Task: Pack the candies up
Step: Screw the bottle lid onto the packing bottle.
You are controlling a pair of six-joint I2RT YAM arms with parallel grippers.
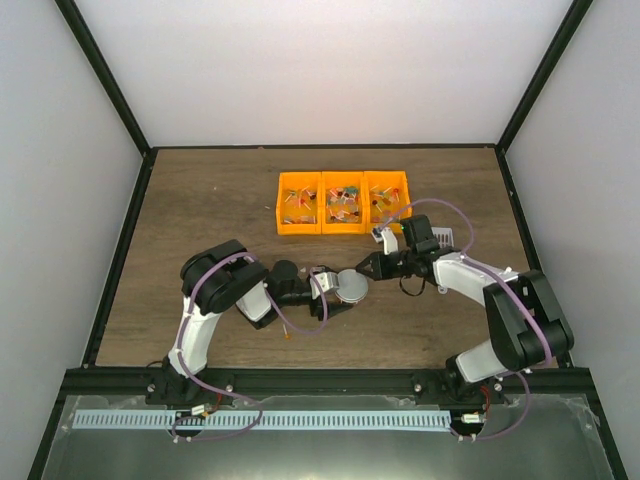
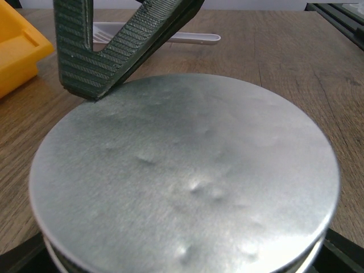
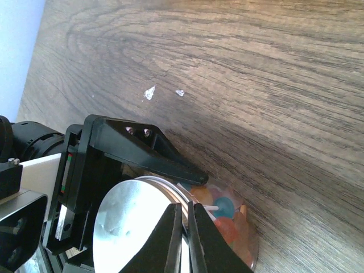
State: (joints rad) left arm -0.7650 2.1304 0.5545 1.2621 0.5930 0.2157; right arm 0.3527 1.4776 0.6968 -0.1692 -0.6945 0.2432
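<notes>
Two robot arms meet at the middle of a wooden table (image 1: 200, 200). A single round silver lid (image 2: 187, 182) fills most of the left wrist view and hides nearly everything beneath it.

Only in the right wrist view, at the lower right, does a sliver of the one clear cup (image 3: 233, 227) show under the lid, with red, orange and blue candies inside. They are too crowded to count.

The left gripper (image 1: 340, 290) is spread wide and clasps the cup by its sides. Its dark fingers (image 3: 153, 153) are partly cut off.

The right gripper (image 3: 185, 227) is pinched almost together, its tips on the lid's edge. I cannot tell whether they grip anything.

More candies (image 1: 342, 203) lie in all three compartments of the one orange bin (image 1: 279, 205) above centre, too small to number.

One white scoop (image 2: 187, 38) lies blurred at the top of the left wrist view. Two pale flecks (image 3: 149, 92) dot the wood.
</notes>
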